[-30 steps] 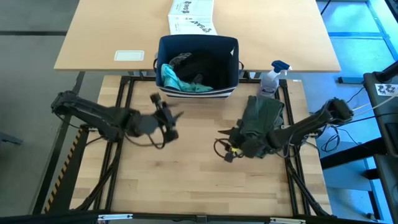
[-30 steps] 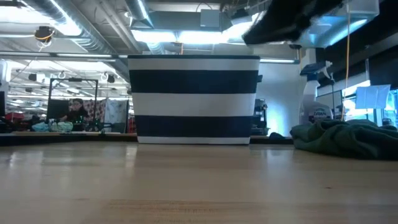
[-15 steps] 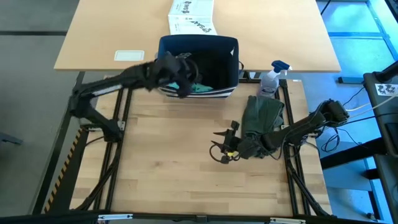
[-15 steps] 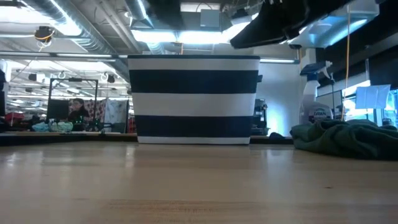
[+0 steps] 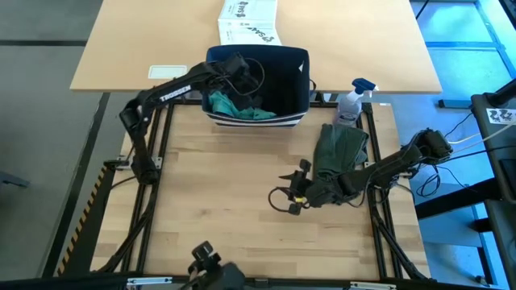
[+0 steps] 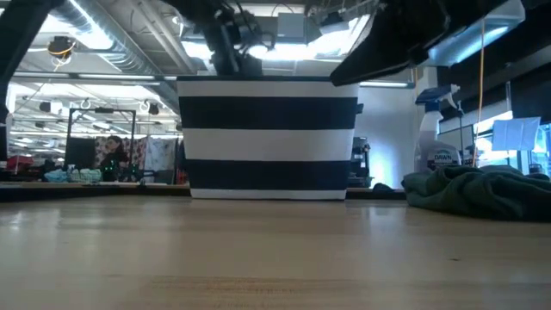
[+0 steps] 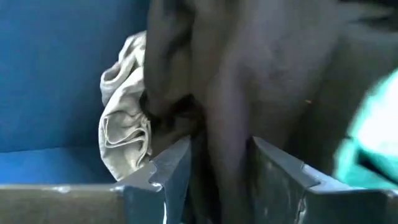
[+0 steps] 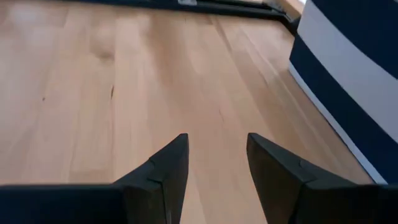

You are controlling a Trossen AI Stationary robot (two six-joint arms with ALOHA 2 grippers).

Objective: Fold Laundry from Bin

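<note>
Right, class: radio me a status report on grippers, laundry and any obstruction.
Left gripper open, inside bin, fingers astride black garment. Right gripper open, empty, above table. Nothing obstructing.

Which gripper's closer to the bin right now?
Left. The left gripper is inside the bin, fingers open around dark laundry. The right gripper is open over bare table, short of the bin.

open-plan robotics lab, exposed ceiling ducts (image 6: 103,43), strip lights, workbenches, person at desk (image 6: 108,153)
</note>
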